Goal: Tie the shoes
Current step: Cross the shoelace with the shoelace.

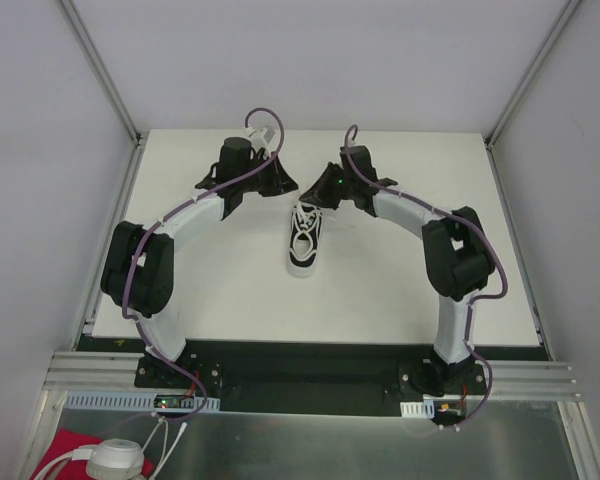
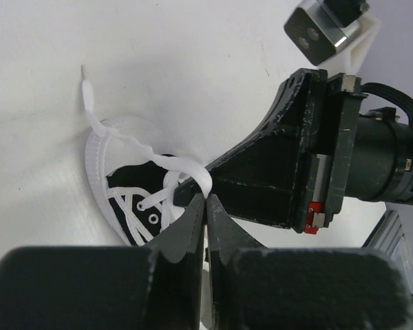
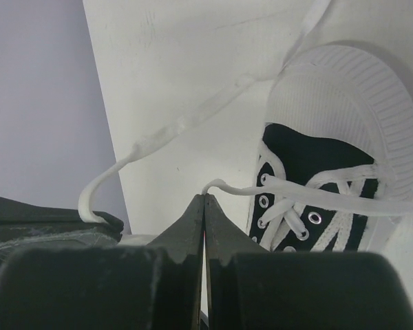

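Pinching the laces (image 3: pixel 289 189), one strand apiece it seems, my left claw (image 2: pixel 206 206) and right claw (image 3: pixel 204 206) are close but apart, beyond the black sneaker (image 1: pixel 306 240) lying mid-way across the table (image 1: pixel 210 290), likely to draw both strands taut for knotting.

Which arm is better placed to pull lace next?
Left, probably: the left claw is shut on the long lace, slack enough to draw outward; the right claw pinches a short strand stretched from the sneaker.

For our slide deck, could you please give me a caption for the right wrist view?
Right gripper shut on a white lace drawn from the black sneaker on the white table.
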Controlling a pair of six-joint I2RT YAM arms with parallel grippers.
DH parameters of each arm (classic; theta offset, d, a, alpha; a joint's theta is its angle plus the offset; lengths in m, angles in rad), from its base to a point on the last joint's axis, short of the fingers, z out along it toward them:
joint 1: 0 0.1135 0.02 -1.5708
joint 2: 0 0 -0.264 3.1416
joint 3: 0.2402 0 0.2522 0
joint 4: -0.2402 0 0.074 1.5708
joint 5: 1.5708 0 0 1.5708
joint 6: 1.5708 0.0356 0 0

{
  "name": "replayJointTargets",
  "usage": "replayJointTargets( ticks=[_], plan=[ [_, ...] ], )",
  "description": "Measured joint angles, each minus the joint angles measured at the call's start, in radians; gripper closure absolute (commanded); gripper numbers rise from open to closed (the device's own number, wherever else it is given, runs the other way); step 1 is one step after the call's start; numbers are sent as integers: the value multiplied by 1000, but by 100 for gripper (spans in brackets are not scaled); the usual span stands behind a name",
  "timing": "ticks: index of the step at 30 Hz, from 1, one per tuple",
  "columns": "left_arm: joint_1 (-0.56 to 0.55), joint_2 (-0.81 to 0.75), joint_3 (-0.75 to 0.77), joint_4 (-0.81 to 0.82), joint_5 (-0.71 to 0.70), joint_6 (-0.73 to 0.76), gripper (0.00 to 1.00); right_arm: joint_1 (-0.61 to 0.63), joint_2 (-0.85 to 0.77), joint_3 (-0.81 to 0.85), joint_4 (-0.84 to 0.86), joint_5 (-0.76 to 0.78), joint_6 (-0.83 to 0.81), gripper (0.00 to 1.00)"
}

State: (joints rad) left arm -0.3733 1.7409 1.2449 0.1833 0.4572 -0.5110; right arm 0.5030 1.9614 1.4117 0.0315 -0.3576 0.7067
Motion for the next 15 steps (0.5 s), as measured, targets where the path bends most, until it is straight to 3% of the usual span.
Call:
replayJointTargets(
  ticks=[15],
  plan=[
    [0, 4, 0, 14, 49, -2, 100, -3, 74, 38, 18, -135, 29, 99]
  ],
)
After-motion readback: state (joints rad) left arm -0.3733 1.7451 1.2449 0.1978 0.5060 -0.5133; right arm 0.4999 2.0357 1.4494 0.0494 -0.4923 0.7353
